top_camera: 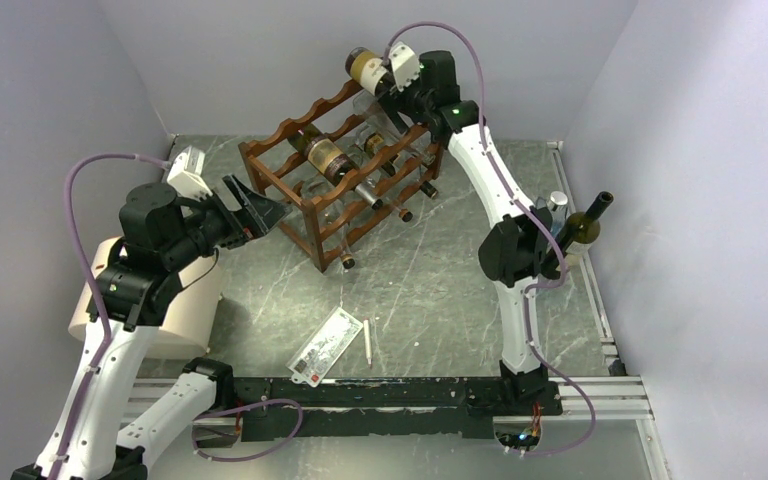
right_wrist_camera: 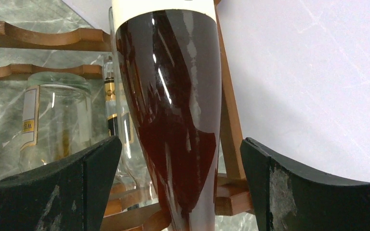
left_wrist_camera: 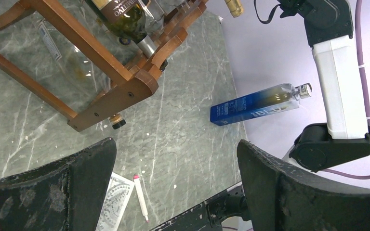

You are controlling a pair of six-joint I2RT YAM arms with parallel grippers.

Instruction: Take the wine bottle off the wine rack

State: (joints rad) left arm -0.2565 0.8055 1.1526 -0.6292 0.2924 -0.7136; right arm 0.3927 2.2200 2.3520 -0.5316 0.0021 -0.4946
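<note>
Wine bottle, dark glass, cream label, on top far corner of the wine rack; can't tell if it's resting on the top rail or lifted clear. Rack stands far-centre on the tabletop with other bottles in the lower tiers. Right gripper is nearer: jaws spread, straddling the bottle's tapering shoulder. There's a gap on its right side, so it's not clamped. Bottle's long axis lines up with the gripper, neck toward the wrist, base pointing far-left. Left gripper released, empty, hovering near-left of the rack, well apart from the bottle. Likely next: close, then draw out along the axis.
</note>
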